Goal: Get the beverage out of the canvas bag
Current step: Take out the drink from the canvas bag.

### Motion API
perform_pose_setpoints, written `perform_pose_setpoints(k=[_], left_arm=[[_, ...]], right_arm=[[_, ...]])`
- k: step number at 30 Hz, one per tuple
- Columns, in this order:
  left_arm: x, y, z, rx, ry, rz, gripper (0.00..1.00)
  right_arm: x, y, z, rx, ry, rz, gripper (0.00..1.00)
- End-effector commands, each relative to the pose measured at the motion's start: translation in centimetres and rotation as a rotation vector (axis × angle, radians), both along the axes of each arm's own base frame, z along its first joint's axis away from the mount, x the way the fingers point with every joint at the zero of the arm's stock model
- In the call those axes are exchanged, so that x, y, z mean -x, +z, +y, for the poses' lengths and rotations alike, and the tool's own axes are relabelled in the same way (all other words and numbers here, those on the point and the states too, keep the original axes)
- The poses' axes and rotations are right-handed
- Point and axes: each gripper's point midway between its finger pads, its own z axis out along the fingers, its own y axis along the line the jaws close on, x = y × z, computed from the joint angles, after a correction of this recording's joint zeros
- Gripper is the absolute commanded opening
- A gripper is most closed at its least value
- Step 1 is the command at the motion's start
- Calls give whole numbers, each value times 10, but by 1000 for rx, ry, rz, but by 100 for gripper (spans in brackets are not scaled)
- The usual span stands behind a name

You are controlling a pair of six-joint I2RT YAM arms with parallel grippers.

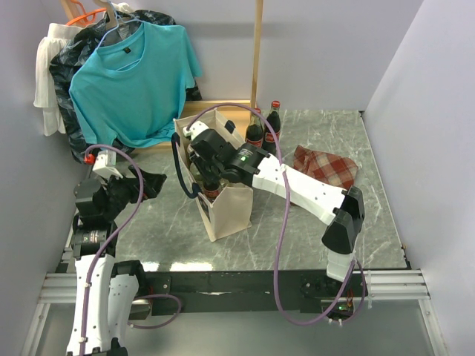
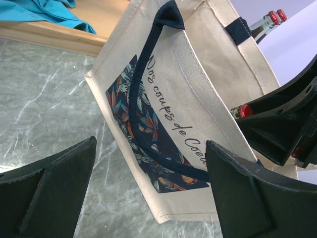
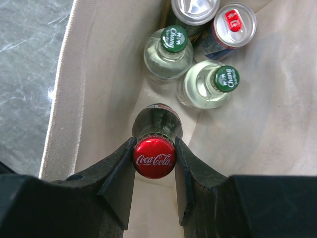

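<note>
The right gripper [image 3: 154, 159] is clenched on the cap of the Coca-Cola bottle [image 3: 157, 123], which stands inside the canvas bag [image 3: 94, 94] near a green-capped bottle [image 3: 167, 49]. The grasp seems made, so the next move calls for a straight upward lift. The left gripper [image 2: 151, 148] gapes wide, clear of the bag.

Counting now, down inside the one canvas bag [image 1: 230, 211] I make it five drinks: one Coca-Cola bottle [image 3: 154, 158] with a red cap at lower centre of my right wrist view, two green-capped Chang bottles [image 3: 168, 49] [image 3: 210, 84] above it, two cans [image 3: 195, 7] [image 3: 233, 22] along the top edge. Overhead view next, upper middle: two more red-capped cola bottles [image 1: 255, 130] [image 1: 273, 122] standing outside, so three colas in all. Right of centre, one plaid cloth bag [image 1: 326, 167]. Upper left, one teal T-shirt [image 1: 130, 81]
</note>
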Motion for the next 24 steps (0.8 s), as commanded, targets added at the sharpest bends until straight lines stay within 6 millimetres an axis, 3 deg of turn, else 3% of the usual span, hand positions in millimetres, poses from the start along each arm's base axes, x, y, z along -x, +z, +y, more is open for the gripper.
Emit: perform_pose_setpoints(k=[1, 16, 24], left_arm=[[1, -1, -4, 14, -28, 5, 96], [0, -3, -4, 20, -27, 10, 96], [-1, -3, -3, 19, -21, 12, 96]], right_arm=[[-11, 111, -10, -236, -60, -212, 0], [-10, 137, -30, -282, -103, -277, 0], [-15, 131, -36, -284, -127, -280, 0]])
